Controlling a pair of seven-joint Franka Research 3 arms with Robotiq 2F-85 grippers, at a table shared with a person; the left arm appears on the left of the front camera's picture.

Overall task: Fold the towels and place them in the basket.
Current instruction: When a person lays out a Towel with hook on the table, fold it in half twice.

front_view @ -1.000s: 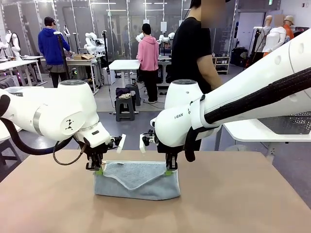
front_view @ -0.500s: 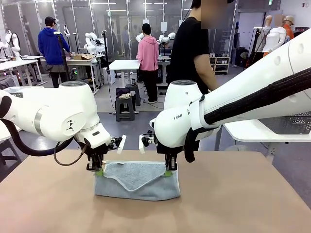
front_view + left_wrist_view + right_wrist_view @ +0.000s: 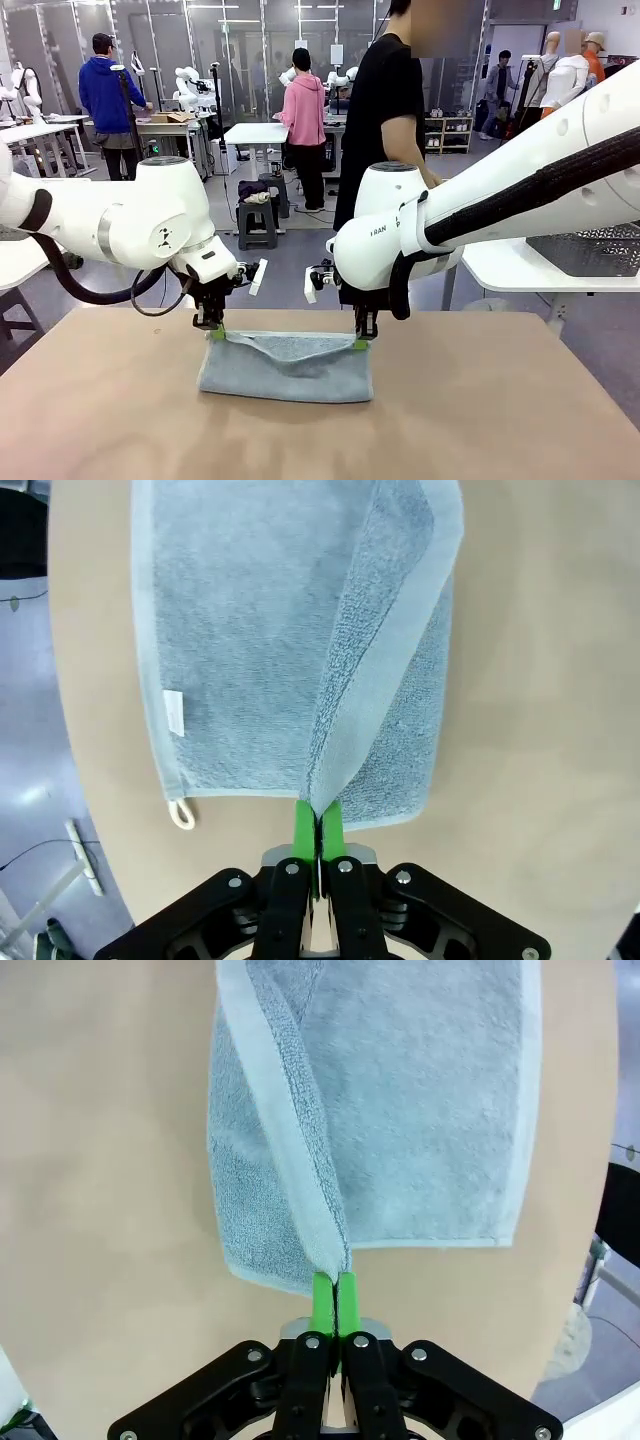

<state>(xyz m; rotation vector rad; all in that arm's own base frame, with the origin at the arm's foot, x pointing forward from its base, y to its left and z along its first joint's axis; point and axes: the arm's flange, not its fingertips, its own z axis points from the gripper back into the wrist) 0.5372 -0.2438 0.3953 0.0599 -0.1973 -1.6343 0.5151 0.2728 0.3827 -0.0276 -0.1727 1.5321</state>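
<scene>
A: Which step is this?

B: The first fold, I'd say. The towel point(image 3: 285, 372), pale grey-blue, sits mid-counter point(image 3: 480, 420), nearer the far edge than the near one. One half lies flat. The other is raised by its lighter hem and sags between the two arms.

A: And the fingers?

B: The left gripper point(image 3: 217, 333) has its green fingers point(image 3: 303, 828) clenched on one corner of that hem. The right gripper point(image 3: 360, 343) is clenched on the other corner. In both wrist views the pads meet with only cloth between them.

A: What does the next move call for?

B: In my judgement, carrying the held hem toward the counter's far edge until it lines up with the flat hem, the one with the hanging loop point(image 3: 182, 816). Both arms should stay level so the cloth doesn't skew, then lower and let go. The trip to the basket point(image 3: 590, 252) is not yet begun.

A: Where is it?

B: I take it to be the dark mesh-sided thing on the white side table point(image 3: 500, 268) beyond the counter's right edge, partly hidden by the right arm point(image 3: 570, 125).

A: Any writing?

B: "FRAN" on that arm's housing, with the rest turned away. The towel has a small white tag point(image 3: 173, 712), but I can't read any print on it.
</scene>
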